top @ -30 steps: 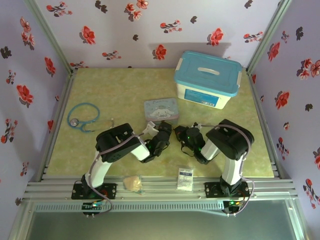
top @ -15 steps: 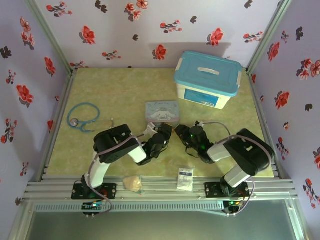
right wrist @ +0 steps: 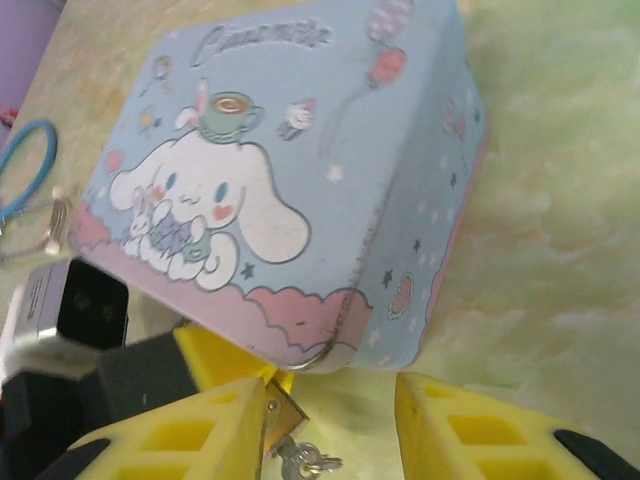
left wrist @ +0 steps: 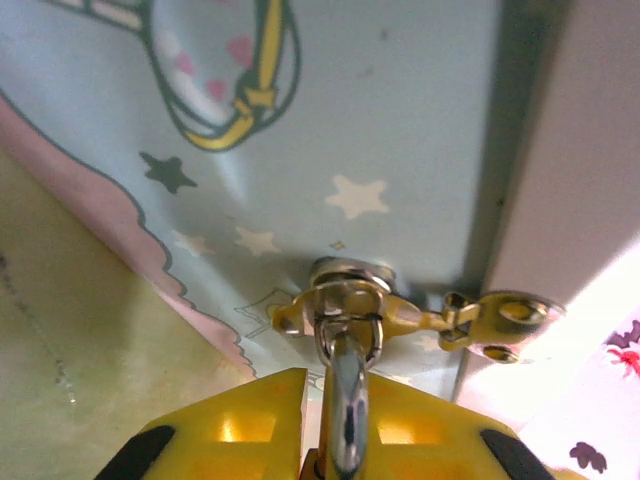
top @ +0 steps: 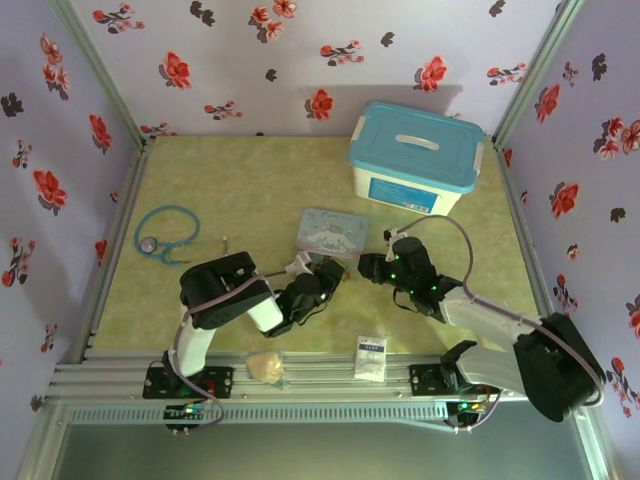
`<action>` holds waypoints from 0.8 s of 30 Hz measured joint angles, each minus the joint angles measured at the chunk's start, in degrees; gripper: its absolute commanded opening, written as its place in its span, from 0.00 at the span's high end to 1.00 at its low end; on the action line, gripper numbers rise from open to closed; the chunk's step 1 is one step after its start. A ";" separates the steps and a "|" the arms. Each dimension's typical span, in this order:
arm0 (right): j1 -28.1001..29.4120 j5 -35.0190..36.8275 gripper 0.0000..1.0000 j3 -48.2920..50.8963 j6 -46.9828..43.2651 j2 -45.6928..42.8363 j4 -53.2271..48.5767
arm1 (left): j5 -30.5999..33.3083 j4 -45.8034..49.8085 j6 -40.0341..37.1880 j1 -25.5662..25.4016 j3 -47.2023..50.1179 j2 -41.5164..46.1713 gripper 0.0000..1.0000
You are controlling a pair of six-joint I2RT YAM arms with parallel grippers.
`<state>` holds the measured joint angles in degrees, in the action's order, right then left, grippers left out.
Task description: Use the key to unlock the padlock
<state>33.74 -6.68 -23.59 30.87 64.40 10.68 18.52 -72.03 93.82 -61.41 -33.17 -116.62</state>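
Left-wrist view: left gripper (left wrist: 340,400) clamped on padlock (left wrist: 346,430) by its shiny shackle at the glossy tin (left wrist: 420,120) hasp; right-wrist view: right gripper (right wrist: 330,400) fingers apart, silvery key (right wrist: 300,462) by tin corner.

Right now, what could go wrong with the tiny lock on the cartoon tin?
1. The right gripper is open, and the key shows in the gap between the fingers, nearer one of them. Closing there might knock it away instead of catching it.
2. The padlock, pinched in the left gripper, hooks through the clasp on the blue tin. A pull or twist could drag the whole tin along.
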 measured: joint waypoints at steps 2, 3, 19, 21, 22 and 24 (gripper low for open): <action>0.61 -0.72 0.63 0.87 -5.44 -1.84 -0.17 | -0.83 -0.07 -0.81 0.48 0.35 0.11 1.00; 1.42 -0.57 0.62 1.64 -8.07 -2.58 0.11 | -1.29 -0.17 -1.14 0.79 0.48 0.13 1.00; 16.72 12.76 0.58 6.16 -31.30 3.72 4.42 | -4.94 0.81 -2.95 1.97 2.14 2.03 1.00; 17.79 13.57 0.57 6.14 -32.44 5.92 5.33 | -5.11 0.83 -2.95 1.97 2.27 2.16 1.00; 18.16 13.84 0.56 6.12 -32.96 7.04 6.03 | -5.18 0.83 -2.95 1.97 2.27 2.19 1.00; 18.80 14.29 0.54 6.05 -33.99 8.66 7.13 | -5.29 0.85 -2.95 1.97 2.27 2.19 1.00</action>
<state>52.53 7.62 -17.54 -3.11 73.06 17.80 13.23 -71.18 90.87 -59.44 -30.89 -114.43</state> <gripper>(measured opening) 0.446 0.138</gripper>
